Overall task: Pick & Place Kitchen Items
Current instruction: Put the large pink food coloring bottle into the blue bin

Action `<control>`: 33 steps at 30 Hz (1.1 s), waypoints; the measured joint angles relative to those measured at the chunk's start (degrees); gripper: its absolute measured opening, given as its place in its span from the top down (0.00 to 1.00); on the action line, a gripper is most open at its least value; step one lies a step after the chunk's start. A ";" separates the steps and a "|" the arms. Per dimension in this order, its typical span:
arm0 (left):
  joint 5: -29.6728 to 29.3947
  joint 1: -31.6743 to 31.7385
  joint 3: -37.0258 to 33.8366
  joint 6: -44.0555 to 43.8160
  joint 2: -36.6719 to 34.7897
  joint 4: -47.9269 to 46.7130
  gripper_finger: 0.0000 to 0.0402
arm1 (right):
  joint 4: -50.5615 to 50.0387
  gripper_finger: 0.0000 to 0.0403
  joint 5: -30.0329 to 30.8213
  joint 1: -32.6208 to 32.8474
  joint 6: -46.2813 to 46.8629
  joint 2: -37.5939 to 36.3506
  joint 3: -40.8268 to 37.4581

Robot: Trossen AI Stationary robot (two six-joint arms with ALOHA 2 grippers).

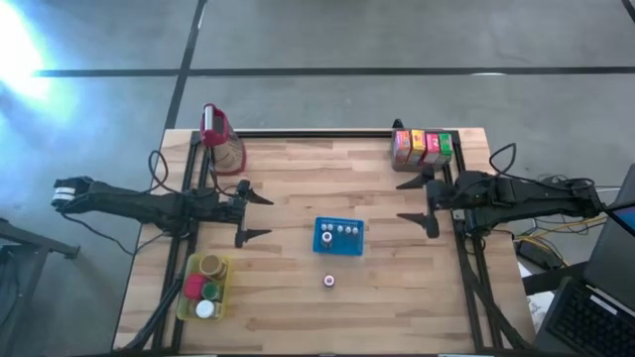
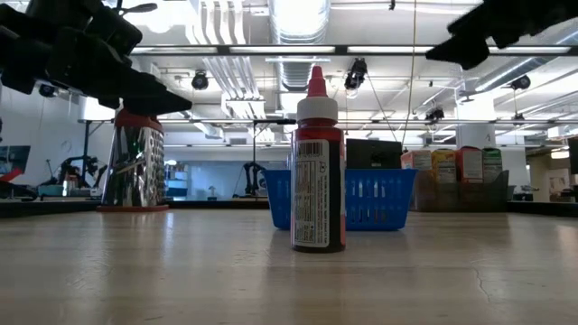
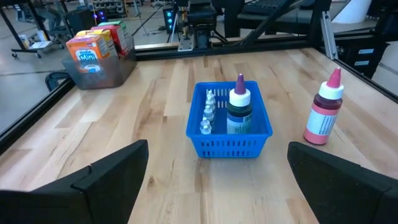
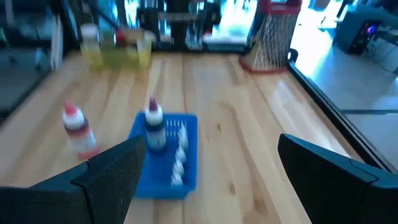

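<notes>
Blue is what I spot first — the perforated basket [image 1: 338, 237] at the middle of the wooden desk [image 1: 298, 178], holding small white-capped bottles [image 3: 208, 114] and a taller dark one [image 3: 239, 112], with a lone red-tipped bottle [image 2: 317, 173] standing upright just beside it toward the near edge. The cartons [image 1: 422, 147] sit in a clear bin at the far right corner, round tins [image 1: 205, 289] in a yellow tray near left. Both grippers hover empty — left gripper [image 1: 254, 212] and right gripper [image 1: 409, 200], fingers spread wide, flanking the basket.
</notes>
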 joint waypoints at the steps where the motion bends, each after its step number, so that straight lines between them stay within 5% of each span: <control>1: 0.00 0.01 0.00 0.00 0.00 0.00 0.03 | 1.27 0.10 0.08 0.00 1.22 0.00 0.00; 10: 0.00 -0.02 0.00 0.02 0.00 -0.01 0.03 | 17.58 0.10 2.90 0.00 6.55 4.56 0.00; 17: -0.02 -0.02 0.00 0.02 0.02 -0.03 0.03 | 34.58 0.10 1.05 0.02 -1.08 11.99 0.04; 23: -0.02 -0.02 0.00 0.02 0.02 -0.03 0.03 | 32.41 0.10 1.08 1.17 -0.67 19.27 5.89; 33: -0.02 -0.02 0.00 0.02 0.02 -0.04 0.03 | 7.16 0.10 7.79 10.29 -2.85 35.50 26.29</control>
